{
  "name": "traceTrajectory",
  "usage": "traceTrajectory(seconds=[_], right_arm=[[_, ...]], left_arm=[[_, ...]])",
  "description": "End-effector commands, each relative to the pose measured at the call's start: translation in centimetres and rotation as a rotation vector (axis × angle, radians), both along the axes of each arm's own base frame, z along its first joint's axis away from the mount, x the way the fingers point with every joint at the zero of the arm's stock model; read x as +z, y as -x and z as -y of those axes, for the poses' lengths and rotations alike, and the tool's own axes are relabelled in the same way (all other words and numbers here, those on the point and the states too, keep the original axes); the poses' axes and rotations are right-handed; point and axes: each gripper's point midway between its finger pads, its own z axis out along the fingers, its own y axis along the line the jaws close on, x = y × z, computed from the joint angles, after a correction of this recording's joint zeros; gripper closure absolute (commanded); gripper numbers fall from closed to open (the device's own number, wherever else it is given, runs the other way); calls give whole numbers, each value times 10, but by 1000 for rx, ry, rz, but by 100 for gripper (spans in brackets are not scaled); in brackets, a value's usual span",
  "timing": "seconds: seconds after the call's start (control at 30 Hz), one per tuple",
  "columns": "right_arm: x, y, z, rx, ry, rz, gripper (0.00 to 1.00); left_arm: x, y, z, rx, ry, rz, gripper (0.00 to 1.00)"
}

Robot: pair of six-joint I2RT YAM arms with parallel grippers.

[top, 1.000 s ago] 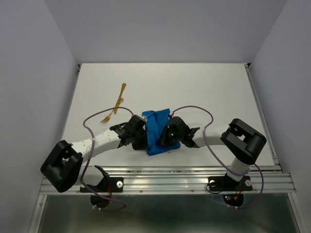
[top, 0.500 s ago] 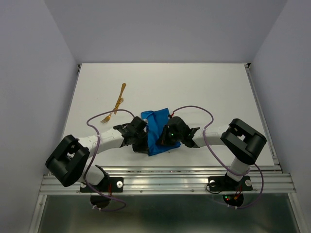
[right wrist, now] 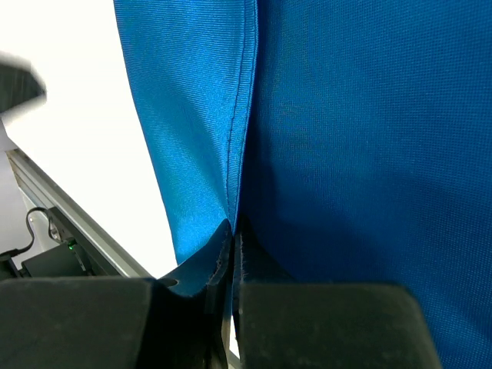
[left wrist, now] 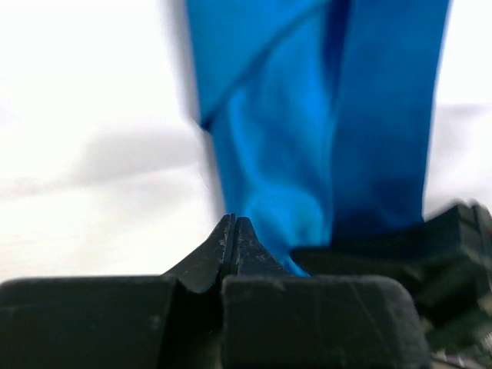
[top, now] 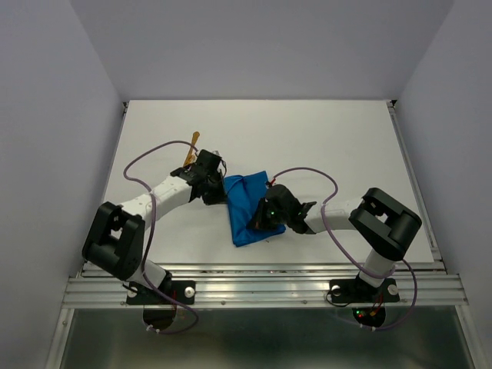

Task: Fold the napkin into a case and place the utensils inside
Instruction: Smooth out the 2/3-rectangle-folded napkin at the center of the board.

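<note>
White table [top: 346,146] under grey walls, seen from the top view.

- napkin [top: 247,209]: bright blue and folded into a narrow, slightly crumpled strip. It lies at centre frame, slanting slightly from upper left to lower right.
- left gripper [top: 217,183]: sits at the napkin's upper-left edge, with its arm reaching in from the lower left. In the left wrist view, the left gripper [left wrist: 233,231] has its jaws pressed fully together. The napkin [left wrist: 307,154] stretches away ahead and just right of the tips. Whether any cloth is caught cannot be told.
- right gripper [top: 260,217]: rests over the napkin's right side, low on the cloth. In the right wrist view, the right gripper [right wrist: 233,231] also has its jaws closed tight. A stitched hem of the napkin [right wrist: 346,154] runs straight down into the tips. A pinch cannot be confirmed.
- utensils [top: 194,142]: only a golden-orange sliver shows, upper left of the napkin. It lies on the table just beyond the left gripper and is partly hidden by the arm. It is outside the cloth.
</note>
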Motion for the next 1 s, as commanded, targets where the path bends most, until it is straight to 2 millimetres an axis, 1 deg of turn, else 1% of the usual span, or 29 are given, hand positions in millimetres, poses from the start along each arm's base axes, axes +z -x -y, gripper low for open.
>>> traceTrajectory(seconds=[0.0, 0.03, 0.1, 0.13, 0.17, 0.23, 0.37, 0.57, 0.67, 0.8, 0.97], right_arm=[[6, -5, 0, -6, 17, 42, 99], [7, -6, 0, -6, 18, 45, 99], [6, -6, 0, -6, 18, 45, 99], [6, -6, 0, -6, 19, 44, 99], [6, -6, -1, -7, 18, 43, 99], [7, -7, -1, -8, 16, 45, 99], [6, -7, -2, -7, 17, 44, 99], [6, -7, -2, -3, 17, 41, 99], [6, -7, -3, -2, 14, 41, 99], [7, -8, -3, -5, 14, 43, 99], [8, -8, -3, -6, 11, 44, 99]], left_arm=[[1, -30, -15, 21, -79, 37, 100], [-2, -35, -15, 23, -83, 36, 100], [0, -42, -13, 16, -81, 46, 100], [-6, -43, -12, 9, -89, 28, 100], [-7, -46, -10, 7, -92, 28, 100], [-14, -46, -10, 5, -99, 13, 100], [-23, -49, -7, 1, -95, 7, 100], [-39, -49, -14, 15, -139, -13, 100], [-33, -52, -7, 5, -110, 6, 100], [-21, -54, -7, -2, -113, 27, 100], [2, -55, -12, 4, -121, 65, 100]])
